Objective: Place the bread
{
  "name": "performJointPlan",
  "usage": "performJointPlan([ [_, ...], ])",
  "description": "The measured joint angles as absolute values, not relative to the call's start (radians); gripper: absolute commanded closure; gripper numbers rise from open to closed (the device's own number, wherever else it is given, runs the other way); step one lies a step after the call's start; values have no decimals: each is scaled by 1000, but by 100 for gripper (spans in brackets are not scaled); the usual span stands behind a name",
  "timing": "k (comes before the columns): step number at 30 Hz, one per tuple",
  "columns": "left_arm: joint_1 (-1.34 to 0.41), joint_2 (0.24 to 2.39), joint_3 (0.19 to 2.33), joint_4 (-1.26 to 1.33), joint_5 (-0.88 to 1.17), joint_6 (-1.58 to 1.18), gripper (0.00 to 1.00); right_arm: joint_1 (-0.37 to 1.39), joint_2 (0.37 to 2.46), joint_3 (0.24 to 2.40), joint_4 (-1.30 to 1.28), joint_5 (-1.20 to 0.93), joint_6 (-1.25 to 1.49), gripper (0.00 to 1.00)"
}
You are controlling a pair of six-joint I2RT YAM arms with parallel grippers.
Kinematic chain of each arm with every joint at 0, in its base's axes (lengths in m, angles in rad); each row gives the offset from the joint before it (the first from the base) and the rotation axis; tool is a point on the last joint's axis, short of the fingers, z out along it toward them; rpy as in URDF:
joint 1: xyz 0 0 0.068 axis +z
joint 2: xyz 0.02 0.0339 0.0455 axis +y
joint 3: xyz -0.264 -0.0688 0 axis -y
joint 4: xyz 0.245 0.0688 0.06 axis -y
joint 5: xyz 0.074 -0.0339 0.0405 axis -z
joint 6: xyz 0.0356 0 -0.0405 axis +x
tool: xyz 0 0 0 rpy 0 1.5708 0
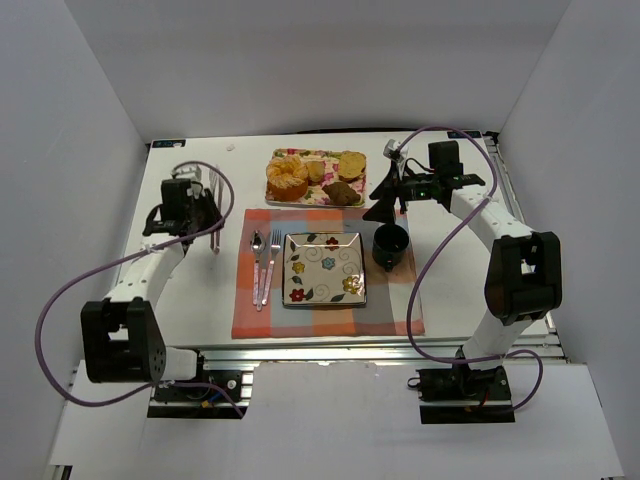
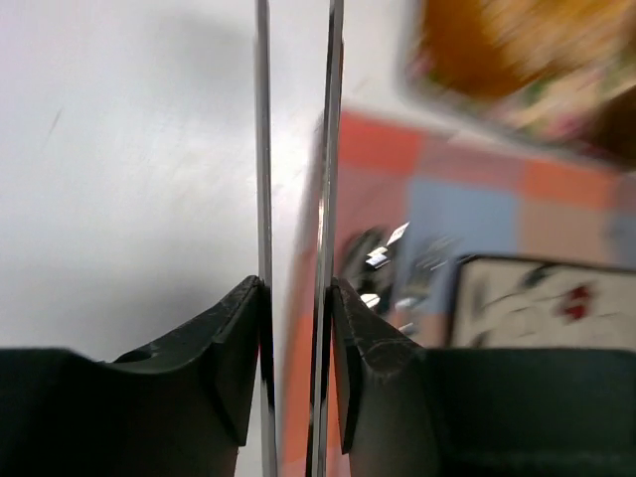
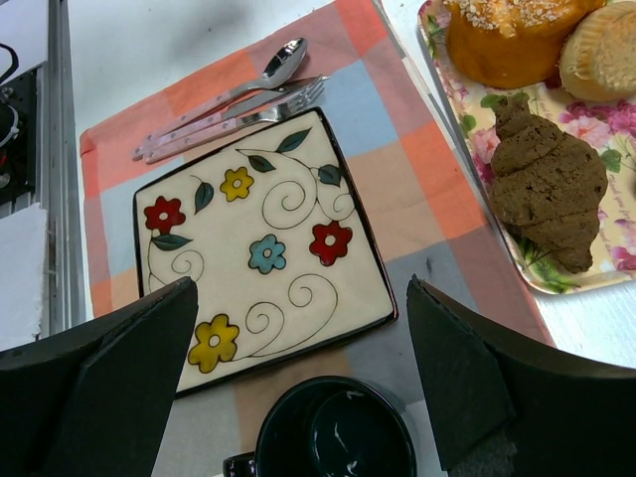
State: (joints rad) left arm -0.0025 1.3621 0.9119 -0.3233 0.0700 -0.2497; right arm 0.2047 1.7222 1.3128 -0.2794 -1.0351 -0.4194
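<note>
In the top view, the bread lies on a flowered tray at upper centre: a golden ring loaf, a pale round piece and a dark brown croissant. The right wrist view shows that croissant at the right edge of the frame, still on the tray.

The left gripper, at centre left, is partly open around metal tongs. In its own view the 2 blades run up from between the fingers.

The right gripper, right of the tray, is released, with its 2 fingers spread wide above a dark cup.

A square floral plate sits on a checked mat at centre, with a spoon and fork to its left.
</note>
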Motion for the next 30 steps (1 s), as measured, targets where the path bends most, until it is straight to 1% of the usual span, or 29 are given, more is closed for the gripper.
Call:
performJointPlan([
  [5, -2, 1320, 971, -202, 217, -439, 54, 204, 1722, 1313, -279, -1036, -411, 11],
  [9, -3, 1371, 971, -124, 329, -606, 52, 204, 1722, 1320, -278, -1036, -404, 11],
  [12, -5, 1402, 973, -108, 354, -662, 51, 204, 1722, 1320, -279, -1036, -403, 11],
  [22, -39, 1545, 1063, -96, 388, -730, 48, 198, 1722, 1320, -278, -1036, -402, 11],
  [30, -65, 1628, 1127, -141, 395, -720, 47, 190, 1722, 1320, -276, -1037, -401, 11],
])
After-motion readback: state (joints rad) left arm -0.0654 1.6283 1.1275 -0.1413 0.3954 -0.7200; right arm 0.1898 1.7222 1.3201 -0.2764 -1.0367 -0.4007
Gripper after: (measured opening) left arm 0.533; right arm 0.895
